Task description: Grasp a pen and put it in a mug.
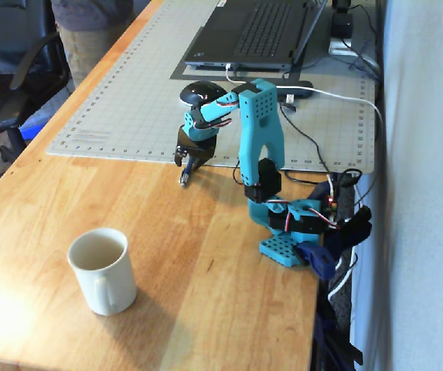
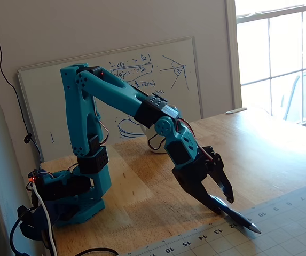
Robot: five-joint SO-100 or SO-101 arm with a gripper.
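Note:
The cream-white mug (image 1: 101,270) stands upright on the wooden table at the front left, handle toward the camera. In the other fixed view it is mostly hidden behind the forearm (image 2: 154,149). The dark pen (image 2: 239,219) lies on the table at the edge of the cutting mat, silvery tip pointing away from the arm. In a fixed view it shows as a short dark stub (image 1: 183,178) under the gripper. My gripper (image 2: 225,205) (image 1: 183,160) points down with its jaws apart, tips at the pen's rear end. The lower finger (image 2: 203,194) touches the pen.
A grey cutting mat (image 1: 144,108) covers the far table, with a laptop (image 1: 256,31) and a black mouse (image 1: 202,93) on it. Cables (image 1: 337,100) run by the arm's base (image 1: 291,232). A whiteboard (image 2: 115,80) leans on the wall. A person (image 1: 90,31) stands at the far left.

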